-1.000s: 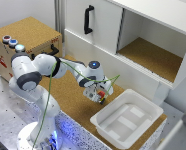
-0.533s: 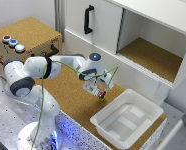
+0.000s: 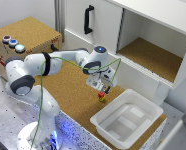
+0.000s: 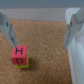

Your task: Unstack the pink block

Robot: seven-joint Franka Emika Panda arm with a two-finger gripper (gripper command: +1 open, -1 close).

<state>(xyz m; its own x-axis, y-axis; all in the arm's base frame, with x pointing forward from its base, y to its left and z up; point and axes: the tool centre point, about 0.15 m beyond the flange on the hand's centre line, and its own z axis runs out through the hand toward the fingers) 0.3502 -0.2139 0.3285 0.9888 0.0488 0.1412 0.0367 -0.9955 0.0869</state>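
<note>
The pink block (image 3: 100, 93) is a tiny cube stacked on a like-sized yellow block (image 3: 101, 99) on the cork surface, close to the white tray (image 3: 143, 132). My gripper (image 3: 101, 86) hangs above and to one side of the stack, open and empty. In the wrist view the pink block (image 4: 19, 51) shows a letter H on top, and the yellow block (image 4: 22, 63) peeks out beneath it. The stack sits between the wide-spread fingers (image 4: 8, 34), close to one of them, well off my gripper's (image 4: 39, 46) centre.
The tray's rim (image 4: 78, 55) lies near the other finger. A white cabinet with an open shelf (image 3: 153, 55) and a black door handle (image 3: 88, 17) stands behind. A cork box with coloured buttons (image 3: 13, 44) is at the exterior view's left.
The arm has mostly risen, bringing the gripper higher. The blocks have not moved.
</note>
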